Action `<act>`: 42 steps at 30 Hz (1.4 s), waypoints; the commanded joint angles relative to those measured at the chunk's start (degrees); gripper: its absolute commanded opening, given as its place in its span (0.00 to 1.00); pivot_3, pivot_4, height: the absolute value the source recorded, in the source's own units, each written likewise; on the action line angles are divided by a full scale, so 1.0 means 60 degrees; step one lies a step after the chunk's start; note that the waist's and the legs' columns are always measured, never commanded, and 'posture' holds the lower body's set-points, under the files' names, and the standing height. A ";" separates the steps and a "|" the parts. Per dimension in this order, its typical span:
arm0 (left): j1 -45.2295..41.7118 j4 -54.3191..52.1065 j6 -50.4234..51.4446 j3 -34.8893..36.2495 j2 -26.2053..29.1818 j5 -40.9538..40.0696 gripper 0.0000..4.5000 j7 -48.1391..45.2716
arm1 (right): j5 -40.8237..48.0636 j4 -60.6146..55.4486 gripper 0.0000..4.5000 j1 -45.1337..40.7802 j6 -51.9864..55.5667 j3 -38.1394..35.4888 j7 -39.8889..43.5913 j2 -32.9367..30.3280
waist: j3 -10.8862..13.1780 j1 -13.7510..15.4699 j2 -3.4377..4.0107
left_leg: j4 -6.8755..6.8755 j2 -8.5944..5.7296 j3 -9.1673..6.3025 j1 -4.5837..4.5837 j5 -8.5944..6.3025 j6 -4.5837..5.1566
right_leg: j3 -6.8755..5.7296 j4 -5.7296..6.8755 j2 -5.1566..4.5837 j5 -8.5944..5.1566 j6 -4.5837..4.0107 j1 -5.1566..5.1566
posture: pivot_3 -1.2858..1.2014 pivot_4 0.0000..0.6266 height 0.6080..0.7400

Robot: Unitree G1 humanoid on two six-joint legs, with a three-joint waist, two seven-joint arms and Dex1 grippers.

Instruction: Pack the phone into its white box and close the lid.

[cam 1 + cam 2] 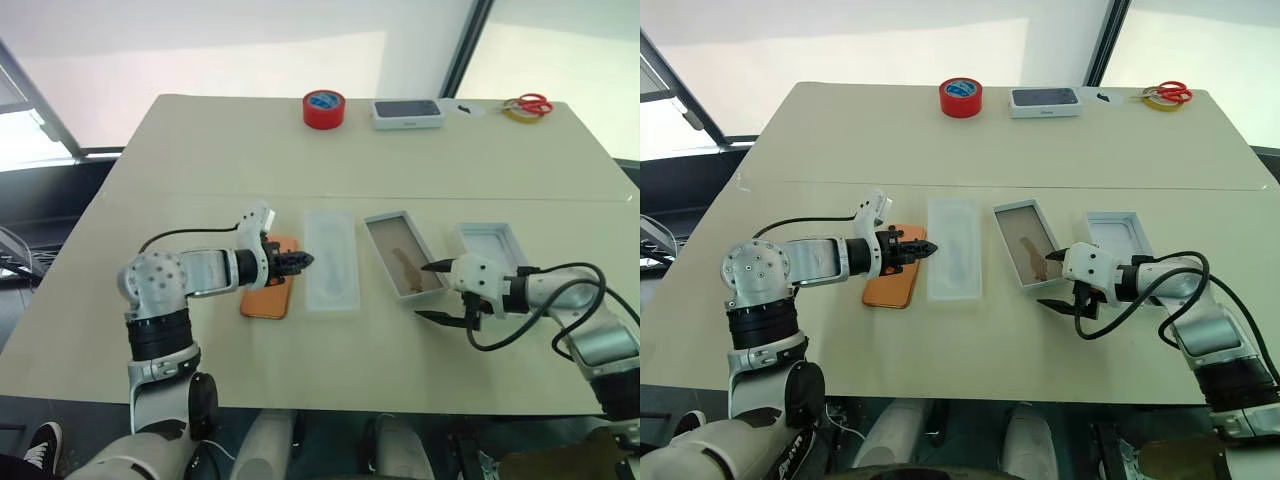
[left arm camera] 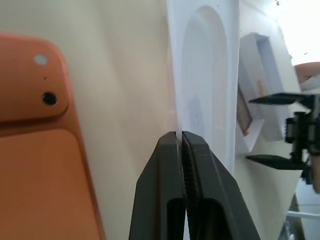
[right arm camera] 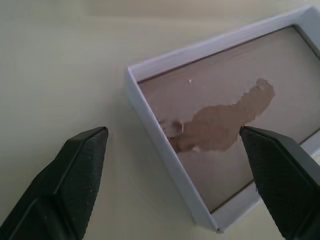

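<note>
Slim orange phone [image 1: 268, 290] lies flat on tan table [image 1: 200, 150], beside white moulded insert [image 1: 331, 260]. L gripper [image 1: 303, 261] pinched tight on the insert's long edge by the phone. R gripper [image 1: 437, 291] spread wide, straddling near corner of tan-floored white box [image 1: 403, 254]; white lid [image 1: 492, 243] just right of it.

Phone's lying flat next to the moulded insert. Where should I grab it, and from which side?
Judging by its pose, take the phone across its two long edges near mid-length, coming from above. It lies flat, back up, with no underside exposed, and it is slim. The left gripper is shut on the edge of the white insert, which lies close on one side, so fingers there have little room.
</note>
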 commanded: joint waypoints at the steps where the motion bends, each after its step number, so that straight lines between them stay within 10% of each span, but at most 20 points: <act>1: -0.0261 -0.0088 0.0063 0.0364 0.0053 -0.0063 0.00 0.0069 | 0.0273 0.0397 0.57 -0.0495 -0.0219 -0.0039 0.0545 0.0112 | 0.0003 -0.0005 -0.0005 | -0.0002 0.0003 0.0000 0.0001 0.0001 -0.0001 | 0.0000 0.0002 0.0003 0.0001 0.0001 0.0008 | 0.52 0.24 1.00; 6: -0.0338 -0.0025 0.0012 0.0718 -0.0065 0.0262 0.00 0.0295 | 0.0704 0.0551 0.01 -0.0725 0.0161 -0.0029 0.1010 0.0489 | 0.0011 0.0008 -0.0018 | -0.0008 0.0001 -0.0001 0.0000 0.0002 -0.0003 | -0.0001 0.0003 0.0003 0.0001 0.0007 0.0035 | 0.52 0.24 1.00; 25: -0.0787 0.0266 -0.0160 0.1034 -0.0717 0.0744 0.00 0.0045 | 0.0820 -0.2055 0.01 0.0041 0.2197 0.0718 0.0541 0.1278 | 0.0029 0.0020 -0.0053 | -0.0008 -0.0001 -0.0003 0.0002 0.0002 -0.0009 | -0.0001 0.0005 0.0006 0.0005 0.0013 0.0000 | 0.52 0.24 1.00; 33: -0.0897 0.1180 -0.1097 -0.0379 -0.0256 0.1375 0.00 -0.1015 | 0.1295 -0.1933 0.76 0.0017 0.2382 -0.0574 0.0195 0.0735 | 0.0037 0.0047 -0.0063 | -0.0001 -0.0002 0.0000 0.0001 0.0002 -0.0008 | -0.0001 0.0004 0.0003 0.0007 0.0010 -0.0002 | 0.52 0.24 1.00; 42: -0.1589 0.2669 -0.1573 -0.0971 -0.0740 0.1491 0.00 -0.1778 | 0.1424 -0.0663 0.76 0.0227 0.2057 -0.2152 -0.0025 -0.0307 | 0.0047 0.0018 -0.0080 | -0.0010 -0.0003 0.0001 -0.0013 0.0001 -0.0007 | -0.0002 -0.0004 -0.0002 0.0007 0.0012 0.0016 | 0.52 0.24 1.00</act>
